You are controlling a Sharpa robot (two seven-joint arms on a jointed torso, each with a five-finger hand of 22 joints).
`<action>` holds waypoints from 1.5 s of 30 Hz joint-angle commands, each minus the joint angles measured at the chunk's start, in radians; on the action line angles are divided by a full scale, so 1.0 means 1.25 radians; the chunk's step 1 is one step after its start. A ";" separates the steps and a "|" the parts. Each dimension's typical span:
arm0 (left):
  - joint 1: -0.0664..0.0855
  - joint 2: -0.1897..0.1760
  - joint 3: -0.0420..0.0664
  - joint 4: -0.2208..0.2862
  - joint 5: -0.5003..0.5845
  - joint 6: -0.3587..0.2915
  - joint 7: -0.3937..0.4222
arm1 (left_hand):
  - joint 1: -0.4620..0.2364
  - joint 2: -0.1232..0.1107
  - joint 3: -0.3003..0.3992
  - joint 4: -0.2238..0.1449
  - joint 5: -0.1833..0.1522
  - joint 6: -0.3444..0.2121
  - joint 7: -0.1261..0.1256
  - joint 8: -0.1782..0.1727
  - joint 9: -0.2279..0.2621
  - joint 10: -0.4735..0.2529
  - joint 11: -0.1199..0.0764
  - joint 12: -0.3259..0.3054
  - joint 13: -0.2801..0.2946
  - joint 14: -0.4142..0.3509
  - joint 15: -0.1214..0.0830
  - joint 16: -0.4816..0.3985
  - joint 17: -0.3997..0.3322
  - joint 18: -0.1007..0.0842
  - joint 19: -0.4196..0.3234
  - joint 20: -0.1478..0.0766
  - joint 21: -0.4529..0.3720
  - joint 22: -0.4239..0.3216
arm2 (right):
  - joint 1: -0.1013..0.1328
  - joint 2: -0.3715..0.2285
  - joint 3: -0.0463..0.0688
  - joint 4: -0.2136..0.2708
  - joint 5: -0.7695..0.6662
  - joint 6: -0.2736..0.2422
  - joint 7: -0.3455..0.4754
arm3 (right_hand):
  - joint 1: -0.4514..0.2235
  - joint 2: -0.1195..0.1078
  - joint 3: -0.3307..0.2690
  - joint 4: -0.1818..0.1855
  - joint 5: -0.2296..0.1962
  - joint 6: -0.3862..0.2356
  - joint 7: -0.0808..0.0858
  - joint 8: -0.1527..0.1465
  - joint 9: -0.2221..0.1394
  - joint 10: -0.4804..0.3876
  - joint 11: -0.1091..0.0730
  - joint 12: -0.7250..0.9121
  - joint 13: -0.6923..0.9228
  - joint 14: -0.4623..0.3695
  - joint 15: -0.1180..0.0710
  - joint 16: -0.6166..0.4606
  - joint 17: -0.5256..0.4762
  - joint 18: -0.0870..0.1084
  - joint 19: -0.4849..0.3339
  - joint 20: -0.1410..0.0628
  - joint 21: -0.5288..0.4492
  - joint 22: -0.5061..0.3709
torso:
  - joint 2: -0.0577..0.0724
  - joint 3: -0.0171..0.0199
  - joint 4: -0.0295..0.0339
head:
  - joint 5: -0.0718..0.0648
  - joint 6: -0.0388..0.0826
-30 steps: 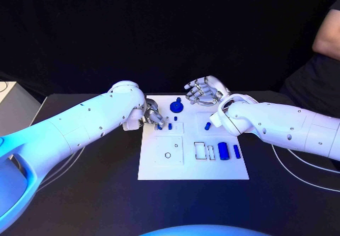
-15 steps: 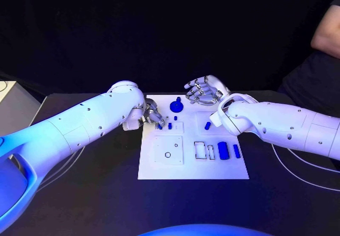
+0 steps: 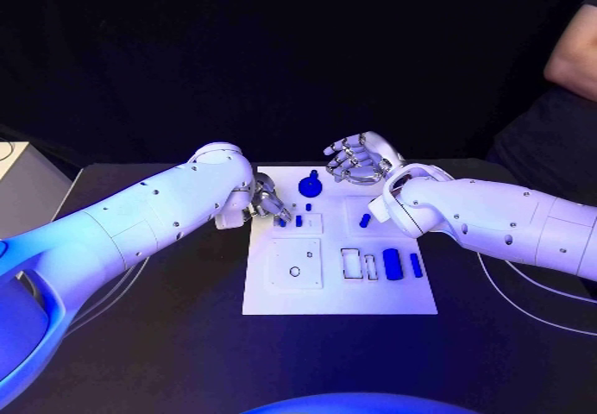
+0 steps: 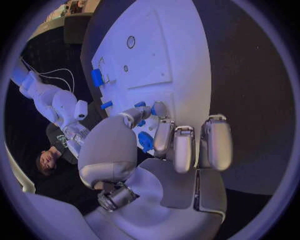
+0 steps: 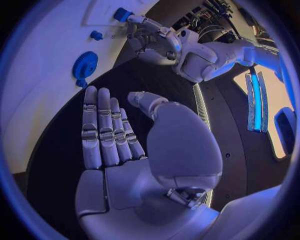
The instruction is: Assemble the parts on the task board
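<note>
The white task board (image 3: 336, 293) lies in the middle of the table. My left hand (image 3: 264, 203) is at its far left corner, fingertips above the board, pinching a small blue peg (image 3: 281, 222); from the right wrist the peg (image 5: 120, 14) sits at that hand's (image 5: 153, 40) fingertips. Two more small pegs (image 3: 298, 221) stand just right of it. A blue gear (image 3: 310, 185) lies near the far edge. My right hand (image 3: 355, 161) hovers above the far edge with its fingers (image 5: 100, 130) apart and nothing in them.
A large blue block (image 3: 392, 264) and a blue bar (image 3: 416, 265) lie on the board's right side beside empty slots (image 3: 351, 264). A small blue piece (image 3: 365, 221) lies under my right forearm. A pale box (image 3: 19, 185) stands at the table's left edge.
My left hand's fingertips have stayed in place over the pegs. The right hand has stayed where it was.
</note>
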State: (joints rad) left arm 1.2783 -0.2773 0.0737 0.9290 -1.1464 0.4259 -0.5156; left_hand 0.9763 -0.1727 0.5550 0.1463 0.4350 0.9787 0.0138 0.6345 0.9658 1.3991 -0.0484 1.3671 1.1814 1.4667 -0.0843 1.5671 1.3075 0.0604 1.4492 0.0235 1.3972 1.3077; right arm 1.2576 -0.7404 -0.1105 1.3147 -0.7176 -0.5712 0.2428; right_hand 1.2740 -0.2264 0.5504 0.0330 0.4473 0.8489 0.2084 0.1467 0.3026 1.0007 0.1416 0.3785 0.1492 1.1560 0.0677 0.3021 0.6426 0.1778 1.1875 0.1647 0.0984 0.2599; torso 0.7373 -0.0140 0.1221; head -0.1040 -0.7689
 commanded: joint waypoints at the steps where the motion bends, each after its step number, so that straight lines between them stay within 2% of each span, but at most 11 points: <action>1: -0.008 0.000 -0.005 -0.001 -0.004 0.012 -0.015 | 0.010 0.001 -0.010 0.007 -0.027 0.007 0.002 -0.004 0.001 0.006 0.000 -0.001 0.001 0.083 -0.007 0.003 0.211 -0.005 0.005 -0.004 -0.005 0.078 | 0.000 0.000 0.000 0.001 -0.005 0.007 0.009 | 0.001 0.007 0.001 -0.004 0.004 0.002 0.011 0.005 -0.001 0.006 0.002 0.001 -0.001 0.005 0.003 -0.002 0.000 0.001 0.006 0.000 -0.002 -0.001 | 0.000 0.0001 -0.0004 | 0.000 0.000; 6: -0.008 -0.001 -0.005 -0.003 -0.007 0.011 -0.015 | 0.016 -0.001 -0.020 0.016 -0.049 0.009 0.002 -0.008 0.002 0.006 0.001 -0.002 0.002 0.083 -0.007 0.003 0.211 -0.005 0.005 -0.004 -0.005 0.078 | 0.000 -0.001 0.000 0.002 -0.004 0.007 0.009 | 0.001 0.007 0.001 -0.004 0.004 0.002 0.011 0.005 -0.001 0.006 0.002 0.001 -0.001 0.005 0.003 -0.002 0.000 0.001 0.006 0.000 -0.002 -0.001 | 0.000 0.0002 -0.0002 | 0.000 0.000; 8: -0.008 -0.002 -0.005 -0.004 -0.008 0.011 -0.015 | 0.021 -0.004 -0.028 0.022 -0.070 0.010 0.002 -0.009 0.004 0.006 0.001 -0.002 0.003 0.083 -0.007 0.003 0.211 -0.005 0.005 -0.004 -0.005 0.078 | 0.000 -0.001 0.000 0.002 -0.004 0.007 0.009 | 0.001 0.007 0.001 -0.004 0.004 0.002 0.011 0.005 -0.001 0.006 0.002 0.001 -0.001 0.005 0.003 -0.002 0.000 0.001 0.006 0.000 -0.002 -0.001 | 0.000 0.0000 0.0000 | 0.000 0.000; 10: -0.008 -0.003 -0.005 -0.004 -0.010 0.011 -0.015 | 0.026 -0.007 -0.038 0.032 -0.104 0.012 0.003 -0.012 0.005 0.006 0.001 -0.002 0.004 0.083 -0.007 0.003 0.211 -0.005 0.005 -0.003 -0.005 0.079 | 0.000 -0.002 0.000 0.002 -0.004 0.007 0.009 | 0.001 0.007 0.001 -0.004 0.004 0.002 0.011 0.005 -0.001 0.006 0.002 0.001 -0.001 0.005 0.003 -0.002 0.000 0.001 0.006 0.000 -0.002 -0.001 | 0.000 0.0000 0.0000 | 0.000 0.000; 16: -0.008 -0.006 -0.005 -0.003 -0.012 0.008 -0.014 | 0.028 -0.015 -0.062 0.054 -0.142 0.015 0.004 -0.016 0.008 0.006 0.002 -0.003 0.004 0.083 -0.006 0.003 0.211 -0.005 0.005 -0.003 -0.005 0.079 | 0.000 -0.002 0.000 0.002 -0.004 0.006 0.010 | 0.001 0.007 0.001 -0.005 0.004 0.002 0.011 0.005 -0.001 0.006 0.002 0.002 -0.002 0.006 0.002 -0.002 0.000 0.001 0.006 0.000 -0.002 -0.001 | 0.000 -0.0004 -0.0002 | -0.001 0.001; 19: -0.008 -0.009 -0.005 -0.001 -0.013 0.004 -0.014 | 0.033 -0.017 -0.082 0.073 -0.172 0.017 0.004 -0.018 0.011 0.006 0.003 -0.004 0.005 0.083 -0.006 0.003 0.211 -0.005 0.005 -0.002 -0.006 0.079 | 0.000 -0.003 0.000 0.002 -0.004 0.006 0.010 | 0.001 0.007 0.001 -0.005 0.004 0.002 0.011 0.005 -0.001 0.006 0.002 0.002 -0.002 0.006 0.002 -0.002 0.000 0.001 0.006 0.000 -0.002 -0.001 | 0.000 -0.0005 -0.0003 | -0.001 0.000; 20: -0.008 -0.010 -0.005 0.000 -0.013 0.001 -0.014 | 0.035 -0.018 -0.093 0.083 -0.192 0.018 0.005 -0.019 0.013 0.006 0.003 -0.004 0.005 0.083 -0.006 0.003 0.211 -0.005 0.006 -0.002 -0.005 0.079 | 0.000 -0.003 0.000 0.002 -0.004 0.006 0.010 | 0.001 0.007 0.001 -0.005 0.004 0.002 0.011 0.005 -0.001 0.006 0.002 0.002 -0.002 0.006 0.002 -0.002 0.000 0.001 0.006 0.000 -0.002 -0.001 | 0.000 -0.0005 -0.0003 | -0.001 0.000; 23: -0.008 -0.014 -0.005 0.004 -0.013 -0.004 -0.013 | 0.050 -0.015 -0.123 0.108 -0.274 0.020 0.005 -0.022 0.017 0.006 0.004 -0.005 0.006 0.083 -0.005 0.003 0.211 -0.005 0.006 -0.001 -0.005 0.079 | 0.000 -0.003 0.000 0.002 -0.004 0.006 0.010 | 0.001 0.007 0.001 -0.005 0.004 0.002 0.011 0.005 -0.001 0.006 0.002 0.002 -0.002 0.006 0.002 -0.002 0.000 0.001 0.006 0.000 -0.002 -0.001 | 0.000 -0.0009 0.0000 | -0.002 0.001; 25: -0.008 -0.017 -0.004 0.008 -0.012 -0.009 -0.012 | 0.054 -0.011 -0.136 0.113 -0.300 0.020 0.006 -0.023 0.019 0.006 0.004 -0.006 0.006 0.083 -0.005 0.003 0.211 -0.005 0.006 -0.001 -0.005 0.080 | 0.000 -0.003 0.000 0.002 -0.004 0.006 0.010 | 0.001 0.007 0.001 -0.005 0.004 0.002 0.011 0.005 -0.001 0.006 0.002 0.002 -0.002 0.006 0.002 -0.002 0.000 0.001 0.006 0.000 -0.002 -0.001 | 0.000 -0.0010 -0.0002 | -0.002 0.001; 35: -0.009 -0.041 -0.003 0.044 0.002 -0.043 -0.008 | 0.050 -0.010 -0.145 0.116 -0.305 0.021 0.006 -0.024 0.020 0.006 0.004 -0.006 0.006 0.083 -0.005 0.003 0.211 -0.005 0.006 -0.001 -0.006 0.079 | 0.000 -0.004 0.000 0.002 -0.003 0.005 0.011 | 0.001 0.007 0.001 -0.005 0.004 0.002 0.011 0.005 -0.001 0.006 0.002 0.002 -0.002 0.006 0.002 -0.002 0.000 0.001 0.006 0.000 -0.002 -0.001 | 0.000 -0.0014 0.0003 | -0.003 0.002; 45: -0.011 -0.060 0.009 0.073 0.076 -0.115 0.011 | 0.045 -0.010 -0.159 0.116 -0.305 0.016 0.007 -0.027 0.021 -0.003 0.005 -0.016 -0.010 0.083 -0.005 0.003 0.211 -0.002 0.000 -0.001 -0.015 0.071 | 0.000 -0.003 0.000 0.001 -0.003 0.006 0.011 | 0.001 0.007 0.001 -0.005 0.004 0.002 0.011 0.005 -0.001 0.006 0.002 0.002 -0.002 0.006 0.002 -0.002 0.000 0.001 0.006 0.000 -0.002 -0.001 | 0.000 -0.0019 0.0004 | -0.003 0.004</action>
State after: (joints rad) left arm 1.2652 -0.3516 0.0834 1.0149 -1.1041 0.3377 -0.5156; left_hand 1.0379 -0.1862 0.3593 0.2920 0.0584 1.0006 0.0200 0.5979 0.9912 1.4025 -0.0440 1.3534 1.1701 1.4668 -0.0840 1.5671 1.3075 0.0605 1.4527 0.0199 1.3817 1.3074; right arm 1.2573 -0.7446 -0.1105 1.3152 -0.7171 -0.5714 0.2437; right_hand 1.2741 -0.2264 0.5507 0.0332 0.4474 0.8527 0.2120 0.1467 0.3027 1.0007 0.1416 0.3785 0.1482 1.1560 0.0678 0.3021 0.6426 0.1778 1.1875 0.1647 0.0984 0.2600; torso 0.7369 -0.0160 0.1225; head -0.1081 -0.7648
